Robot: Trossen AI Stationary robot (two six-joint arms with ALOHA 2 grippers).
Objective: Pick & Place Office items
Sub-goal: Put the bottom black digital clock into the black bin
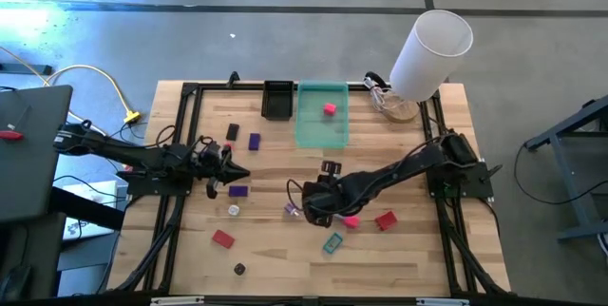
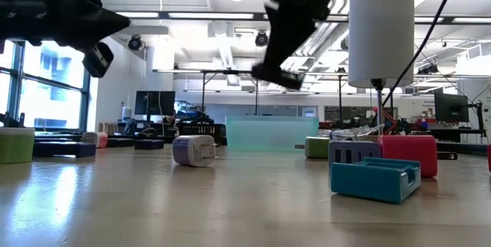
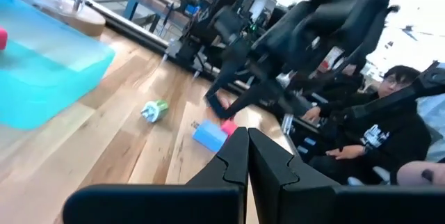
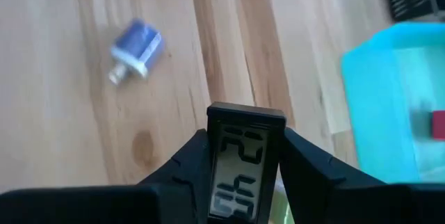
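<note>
Wooden table (image 1: 285, 249), high view, with office items scattered across it. Right gripper (image 1: 318, 213), lower centre of frame: jaws partly closed on a small black digital clock (image 4: 245, 165), whose display shows between the two fingers in the right wrist view; in the low view it hangs clear above the tabletop. Left gripper (image 1: 237, 173), left of centre: jaws fully closed, holding nothing. Translucent green tray (image 1: 322, 135), upper centre, contains one pink piece (image 1: 330, 108). Small black tray (image 1: 277, 100) touches its left side. White cylinder (image 1: 429, 54), upper right. Loose on the table: purple block (image 1: 255, 141) and black piece (image 1: 232, 131) left of the green tray; purple block (image 1: 237, 191) just below the left gripper; red block (image 1: 222, 239) lower left; teal piece (image 1: 332, 242), pink piece (image 1: 351, 220) and red block (image 1: 385, 219) lower centre, near the right gripper.
</note>
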